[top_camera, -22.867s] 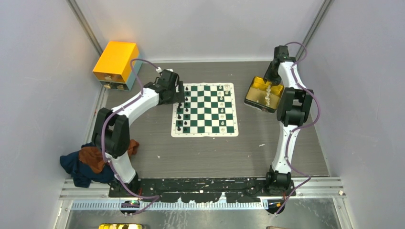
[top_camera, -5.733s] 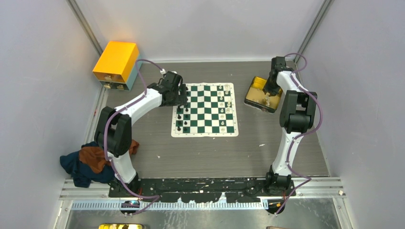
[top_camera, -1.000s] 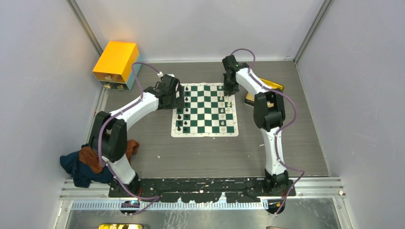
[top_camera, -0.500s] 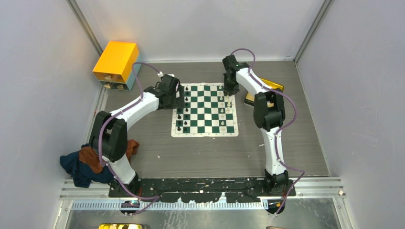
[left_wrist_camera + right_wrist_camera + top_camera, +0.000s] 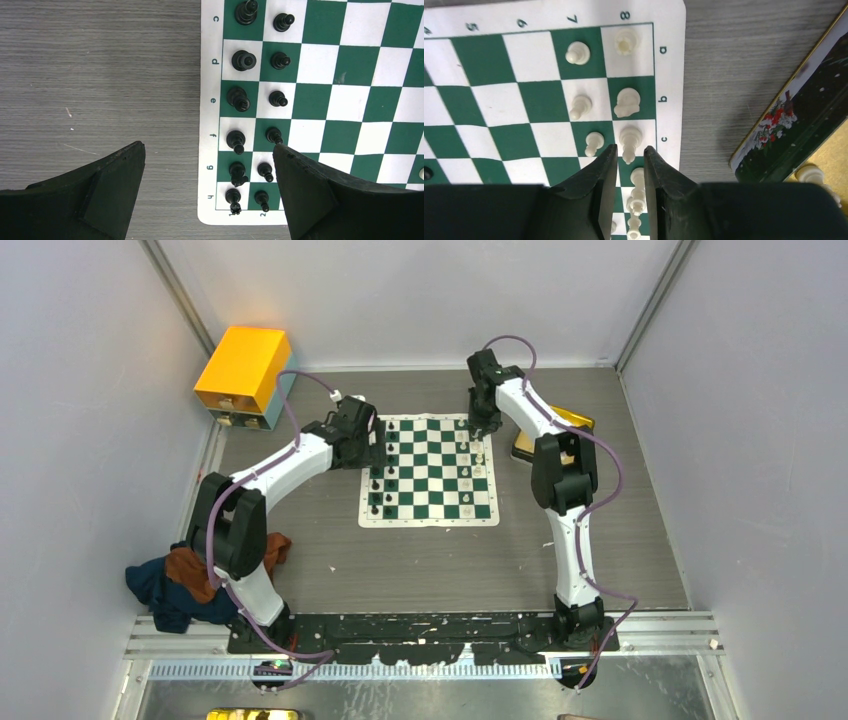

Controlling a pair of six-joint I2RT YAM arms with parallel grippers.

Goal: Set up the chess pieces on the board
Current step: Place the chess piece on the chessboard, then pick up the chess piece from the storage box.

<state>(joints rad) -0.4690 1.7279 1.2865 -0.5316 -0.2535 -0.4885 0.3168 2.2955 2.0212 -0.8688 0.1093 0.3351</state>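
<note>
Grey wood-grain counter, plain walls all round, orange-yellow box far left. Left tool is spread wide and empty, hovering over the board's left border. Black pieces stand upright in two files there, rows c to h filled. Board lies flat mid-counter with its centre squares bare. White pieces stand on the right-hand files.

Right tool is over that edge, fingers nearly together. The head of the white piece on row c sits right at the tips. Cannot tell if it's pinched or let go.

Yellow tray is just right of the board. It holds at least one white piece, so the white side looks unfinished.

Handling, by judgement:
- Chessmen are tiny, light, hard and smooth, so they tip easily.
- Take each from above at the neck under the head.
- Keep the opening narrow, since neighbours stand close.
</note>
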